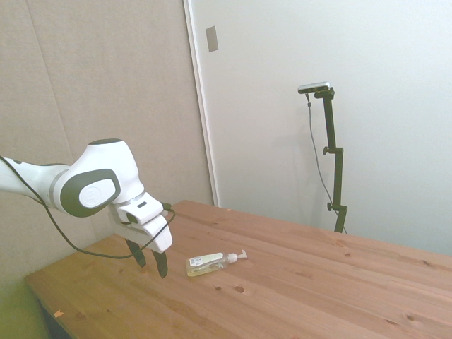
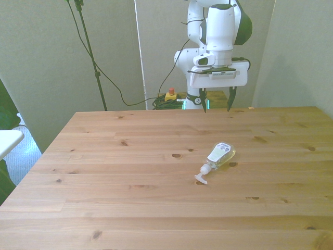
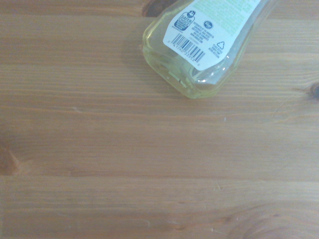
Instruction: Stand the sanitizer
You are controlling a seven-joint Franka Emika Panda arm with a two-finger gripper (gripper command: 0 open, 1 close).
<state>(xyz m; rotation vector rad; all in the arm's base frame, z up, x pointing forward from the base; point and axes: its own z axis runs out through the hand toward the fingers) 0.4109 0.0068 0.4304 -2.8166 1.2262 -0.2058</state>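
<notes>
your sanitizer (image 2: 221,154) lies flat on its side on the worktop (image 2: 130,172), label up, a little toward the front view's right of the middle, with its white pump top (image 2: 202,177) pointing at the near edge and its base toward the robot. judge it light: a small, slim clear plastic bottle with only some yellowish liquid in it, so it should tip up easily but also skid or roll if you nudge it. the walls look smooth and glossy, likely slippery, and thin enough to give a little under a squeeze. the body is flattened rather than round, with a rounded base seen close in the wrist view (image 3: 199,64), and the paper label (image 3: 207,30) offers a less slick patch. take hold across the narrow faces of the body near the middle, not on the pump, which is small and would probably swivel or press in. the liquid will shift as you tilt it, so expect the weight to slide toward the base.

the pincer (image 2: 216,101) hangs open and empty, above the far part of the worktop, apart from the bottle's base. the worktop is pale knotted wood, matt and flat.
</notes>
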